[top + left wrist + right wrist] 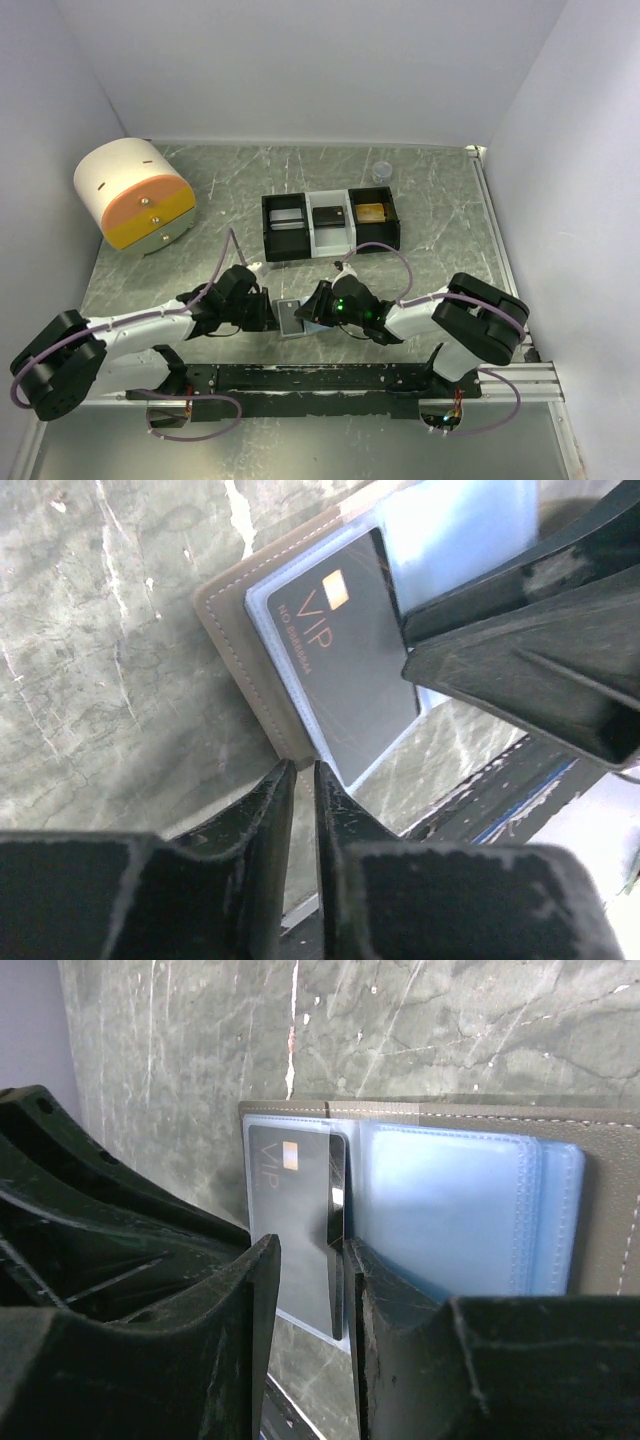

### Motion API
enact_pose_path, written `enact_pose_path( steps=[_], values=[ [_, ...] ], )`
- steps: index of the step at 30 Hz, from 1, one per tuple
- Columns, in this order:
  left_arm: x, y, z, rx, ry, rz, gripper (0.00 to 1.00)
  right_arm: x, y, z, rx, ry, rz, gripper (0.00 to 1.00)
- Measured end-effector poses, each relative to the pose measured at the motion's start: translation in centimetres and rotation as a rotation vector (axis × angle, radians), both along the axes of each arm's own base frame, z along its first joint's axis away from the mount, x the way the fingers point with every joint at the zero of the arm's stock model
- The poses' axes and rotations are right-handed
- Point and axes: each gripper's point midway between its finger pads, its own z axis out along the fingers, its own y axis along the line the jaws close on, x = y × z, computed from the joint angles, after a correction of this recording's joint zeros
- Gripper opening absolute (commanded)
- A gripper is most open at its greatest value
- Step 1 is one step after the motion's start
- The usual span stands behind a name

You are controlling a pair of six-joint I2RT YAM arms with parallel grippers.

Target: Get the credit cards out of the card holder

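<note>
The card holder (290,317) lies open on the table between my two grippers, grey outside (228,630) with pale blue sleeves (450,1210). A black VIP credit card (345,670) sits in its left sleeve (295,1200), its right edge lifted slightly. My left gripper (303,773) is closed to a thin slit on the holder's near corner. My right gripper (310,1245) stands partly open over the card. One of its fingertips (262,1260) is above the card's face, the other at the card's right edge beside the fold.
A black-and-white three-compartment tray (267,230) stands behind the holder with a card in each compartment. A round white and orange drawer box (135,195) is at the back left, and a small clear cup (381,172) at the back. White walls enclose the table.
</note>
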Motion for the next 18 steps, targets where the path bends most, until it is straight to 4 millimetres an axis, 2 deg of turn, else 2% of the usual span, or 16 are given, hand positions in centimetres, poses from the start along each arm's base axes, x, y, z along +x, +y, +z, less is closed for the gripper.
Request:
enact_pose_path(
  steps=[5,7,10,12,18],
  values=[
    [0.9,-0.2,2.1,-0.048,-0.061,0.039,0.50,-0.1,-0.1,0.0,-0.004,0.003,0.000,0.33],
    [1.3,-0.4,3.3,-0.080,-0.092,0.062,0.53,-0.1,-0.1,0.0,-0.004,0.003,0.000,0.33],
    [1.8,-0.6,4.4,-0.115,-0.118,0.086,0.49,-0.1,-0.1,0.0,-0.003,0.004,0.000,0.33],
    [1.9,-0.8,4.4,-0.123,-0.113,0.093,0.45,-0.1,-0.1,0.0,-0.003,0.004,0.000,0.33],
    [1.4,-1.0,1.6,-0.108,-0.040,0.110,0.27,-0.1,-0.1,0.1,0.000,0.007,-0.004,0.33]
  ],
)
